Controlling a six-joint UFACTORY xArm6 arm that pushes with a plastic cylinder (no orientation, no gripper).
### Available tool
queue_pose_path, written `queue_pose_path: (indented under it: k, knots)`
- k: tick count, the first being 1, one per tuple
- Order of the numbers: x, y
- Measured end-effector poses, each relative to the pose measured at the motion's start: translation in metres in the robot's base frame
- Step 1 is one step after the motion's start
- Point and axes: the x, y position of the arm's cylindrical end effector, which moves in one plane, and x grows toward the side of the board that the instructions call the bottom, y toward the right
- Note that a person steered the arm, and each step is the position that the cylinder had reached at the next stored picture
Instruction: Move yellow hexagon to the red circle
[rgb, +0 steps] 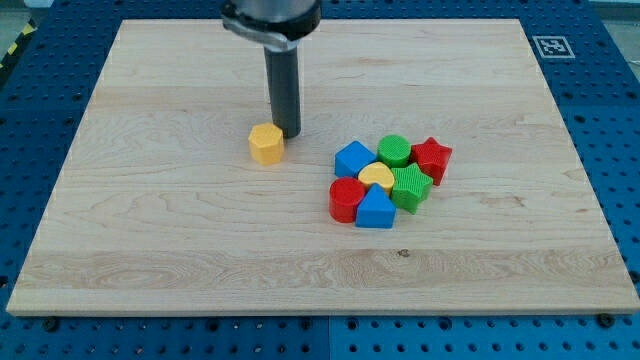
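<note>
The yellow hexagon (266, 143) lies on the wooden board, left of the middle. My tip (287, 131) stands just to its upper right, touching or nearly touching it. The red circle (346, 199) sits at the lower left of a cluster of blocks to the hexagon's right, a short gap away.
The cluster also holds a blue block (353, 158), a green circle (394, 150), a red star (432, 156), a yellow heart (376, 176), a green block (411, 186) and a blue triangle (376, 208). The wooden board (150, 220) lies on a blue perforated table.
</note>
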Motion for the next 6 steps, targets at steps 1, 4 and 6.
queue_pose_path:
  k: [1, 4, 6]
  knots:
    - [-0.033, -0.019]
    - [0.037, 0.033]
    - [0.055, 0.004]
